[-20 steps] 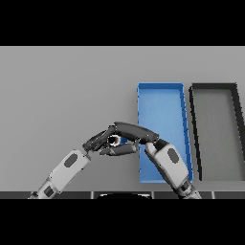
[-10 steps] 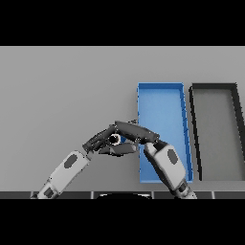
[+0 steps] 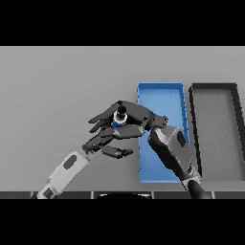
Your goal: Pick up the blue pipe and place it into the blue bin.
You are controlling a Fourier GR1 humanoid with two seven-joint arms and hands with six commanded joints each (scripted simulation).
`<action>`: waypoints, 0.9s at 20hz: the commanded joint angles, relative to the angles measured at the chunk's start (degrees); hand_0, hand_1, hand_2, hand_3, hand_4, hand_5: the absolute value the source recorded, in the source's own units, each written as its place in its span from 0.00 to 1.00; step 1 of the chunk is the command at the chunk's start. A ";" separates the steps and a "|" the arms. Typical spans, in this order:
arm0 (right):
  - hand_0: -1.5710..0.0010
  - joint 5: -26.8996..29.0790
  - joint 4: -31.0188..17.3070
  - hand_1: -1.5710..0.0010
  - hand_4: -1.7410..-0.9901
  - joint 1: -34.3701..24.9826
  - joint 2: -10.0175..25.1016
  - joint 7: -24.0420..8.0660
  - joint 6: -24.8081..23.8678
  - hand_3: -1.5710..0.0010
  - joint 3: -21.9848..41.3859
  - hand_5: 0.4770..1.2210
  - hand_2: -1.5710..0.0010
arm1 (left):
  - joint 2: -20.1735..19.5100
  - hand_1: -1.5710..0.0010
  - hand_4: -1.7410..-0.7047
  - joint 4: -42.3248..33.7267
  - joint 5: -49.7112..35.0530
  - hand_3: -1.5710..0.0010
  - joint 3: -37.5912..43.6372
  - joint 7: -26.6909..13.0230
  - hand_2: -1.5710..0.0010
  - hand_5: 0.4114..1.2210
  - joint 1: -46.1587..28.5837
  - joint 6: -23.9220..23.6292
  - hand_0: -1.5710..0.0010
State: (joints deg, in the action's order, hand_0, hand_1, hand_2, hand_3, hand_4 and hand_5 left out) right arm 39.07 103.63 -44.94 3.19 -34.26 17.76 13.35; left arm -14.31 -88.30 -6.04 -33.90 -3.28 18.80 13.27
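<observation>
Mostly hidden blue pipe (image 3: 118, 123) within right robot hand (image 3: 131, 119)

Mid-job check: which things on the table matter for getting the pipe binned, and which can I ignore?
Part of the job: blue pipe, held in the right hand; blue bin, just right of the hands.

Ignore: dark bin beside the blue one; left hand, below the pipe.

Blue pipe (image 3: 119, 122) — small, mostly hidden among dark fingers, dark tip and pale collar showing on top, just left of bin. Blue bin (image 3: 161, 98) — long, open-topped, lay lengthwise at table's right.
</observation>
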 commanded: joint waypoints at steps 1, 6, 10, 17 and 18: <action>0.00 1.27 0.04 0.00 0.33 -2.14 1.26 -0.10 0.02 0.00 -1.37 1.00 0.00 | -0.55 1.00 0.85 -0.76 0.18 1.00 -0.32 1.03 1.00 0.11 -1.13 0.09 1.00; 0.00 -0.36 -7.68 0.00 0.33 -12.98 5.45 3.92 -1.89 0.00 -9.10 1.00 0.00 | -1.12 1.00 0.85 -1.88 0.14 1.00 -0.53 0.59 1.00 0.09 -1.61 0.21 1.00; 0.00 -6.92 -14.97 0.00 0.32 -15.58 9.86 5.39 -3.46 0.00 -13.81 1.00 0.00 | -1.90 1.00 0.87 -2.20 0.33 1.00 -0.32 0.20 1.00 0.09 -2.06 0.12 1.00; 0.00 -12.55 -24.46 0.00 0.32 -7.82 14.04 2.27 -4.42 0.00 -20.95 1.00 0.00 | -3.01 1.00 0.88 -2.48 0.65 1.00 0.79 -0.93 1.00 0.06 -1.29 -0.55 1.00; 0.00 -13.47 -25.68 0.00 0.32 -6.14 13.85 2.48 -4.49 0.00 -21.42 1.00 0.00 | -3.35 1.00 0.89 -2.80 0.60 1.00 0.73 -0.13 1.00 0.06 -1.79 -0.32 1.00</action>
State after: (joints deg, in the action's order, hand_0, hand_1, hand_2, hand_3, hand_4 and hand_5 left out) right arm 25.50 77.88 -50.98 17.03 -32.03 13.37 -8.08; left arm -17.67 -91.11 -5.45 -33.17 -3.32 16.97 12.97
